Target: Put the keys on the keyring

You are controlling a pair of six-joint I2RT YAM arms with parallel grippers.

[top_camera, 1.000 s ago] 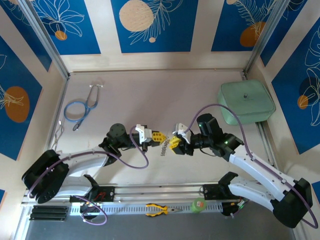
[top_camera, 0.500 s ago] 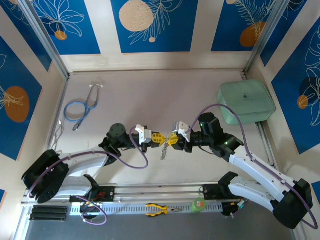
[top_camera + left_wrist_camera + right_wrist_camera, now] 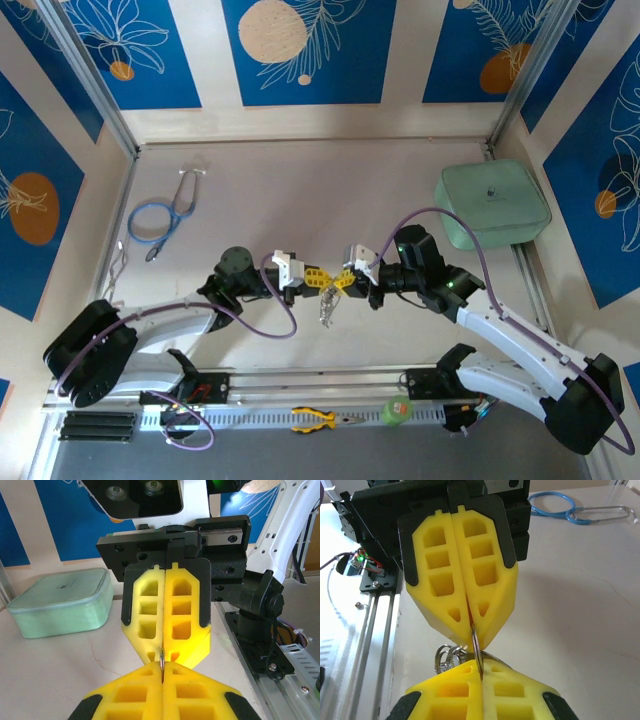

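Along the near rail: pliers (image 3: 318, 419) and a tape roll (image 3: 398, 408). Mid tabletop (image 3: 300, 195), left pincer (image 3: 322, 277) and right pincer (image 3: 340, 282) meet tip to tip, both clamped fully closed on the keyring (image 3: 325, 306), one silver ring (image 3: 476, 647) edge-on between the yellow fingers (image 3: 445, 580). Other rings (image 3: 447, 657) bunch and dangle just below the tips. Farther back: stethoscope (image 3: 160, 215) at left, green lidded box (image 3: 492, 205) at right, well apart from the arms.

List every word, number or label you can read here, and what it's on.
No readable text anywhere.
Blue wall panels: leaf and circle drawings, no words.
Green tape roll: any label is too small to read.
Green box, keyring: no marks visible.
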